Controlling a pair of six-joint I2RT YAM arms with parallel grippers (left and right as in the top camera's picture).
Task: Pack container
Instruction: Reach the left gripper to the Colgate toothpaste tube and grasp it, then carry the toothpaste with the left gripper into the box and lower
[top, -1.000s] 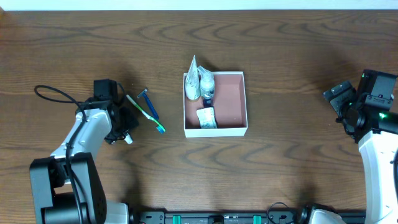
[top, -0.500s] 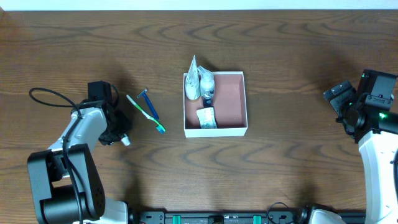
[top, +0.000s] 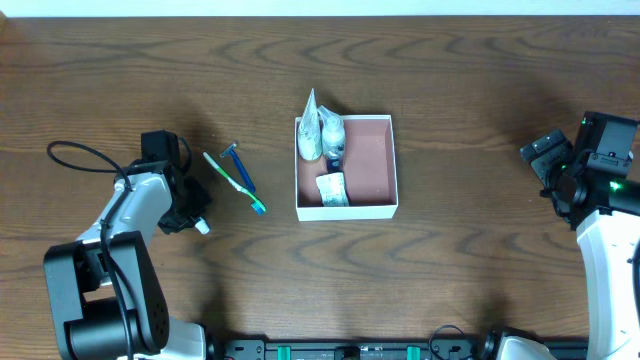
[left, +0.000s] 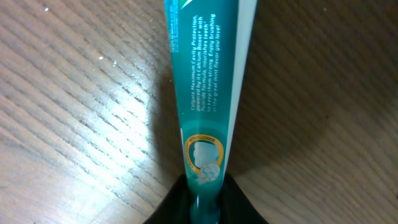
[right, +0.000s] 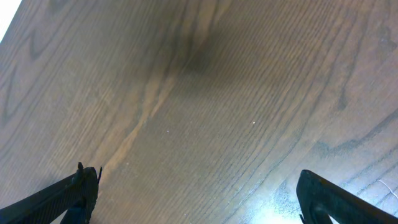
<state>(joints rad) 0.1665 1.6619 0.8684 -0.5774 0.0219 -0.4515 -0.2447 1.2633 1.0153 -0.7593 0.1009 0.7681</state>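
Observation:
The container (top: 372, 160), a shallow white-walled box with a pinkish inside, sits at the table's middle. A white tube, a small bottle and a sachet lie along its left side. In the left wrist view a teal toothpaste tube (left: 208, 74) lies on the wood, and my left gripper (left: 204, 200) is shut on its narrow end. From overhead that gripper (top: 186, 208) is at the left of the table, with the tube's white end (top: 203, 227) poking out beside it. My right gripper (right: 199, 193) is wide open over bare wood at the far right (top: 537, 152).
A green-and-blue toothbrush (top: 236, 184) and a blue razor (top: 241, 168) lie on the wood between my left gripper and the container. A black cable (top: 75, 160) loops off the left arm.
My left gripper's jaws have closed onto the teal tube, and the arm shifted slightly left. The right arm has not moved.

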